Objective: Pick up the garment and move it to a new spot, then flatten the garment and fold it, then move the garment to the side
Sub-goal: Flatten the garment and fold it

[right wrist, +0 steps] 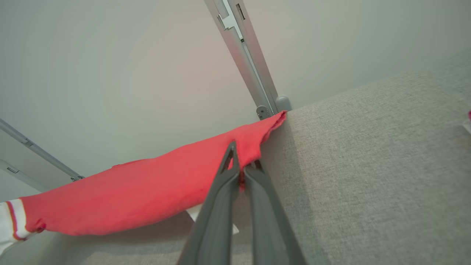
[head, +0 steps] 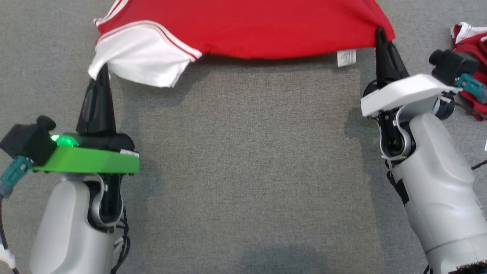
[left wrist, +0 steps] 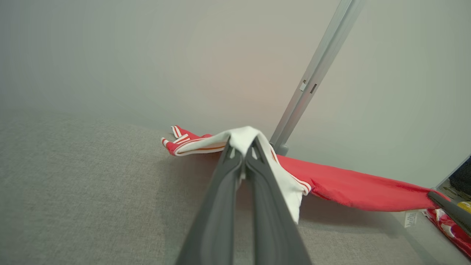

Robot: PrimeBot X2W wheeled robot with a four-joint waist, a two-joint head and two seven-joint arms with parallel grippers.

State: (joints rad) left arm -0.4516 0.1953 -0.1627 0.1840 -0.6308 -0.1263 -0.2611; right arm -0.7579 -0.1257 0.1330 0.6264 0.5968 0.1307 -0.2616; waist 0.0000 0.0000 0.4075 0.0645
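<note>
A red garment [head: 247,26] with white, red-striped sleeves is stretched across the far side of the grey table, its near edge lifted. My left gripper [head: 102,74] is shut on the white sleeve [head: 140,57], and the left wrist view shows the white cloth [left wrist: 243,138] pinched at my fingertips. At the garment's red right corner [right wrist: 254,145] my right gripper [head: 379,36] is shut on the cloth. A white care label [head: 346,58] hangs below the hem near the right gripper.
Another red and white piece of clothing [head: 470,42] lies at the table's right edge, behind my right wrist. A grey metal post [right wrist: 246,59] rises at the far edge against a pale wall. Grey felt tabletop [head: 243,171] spreads between my arms.
</note>
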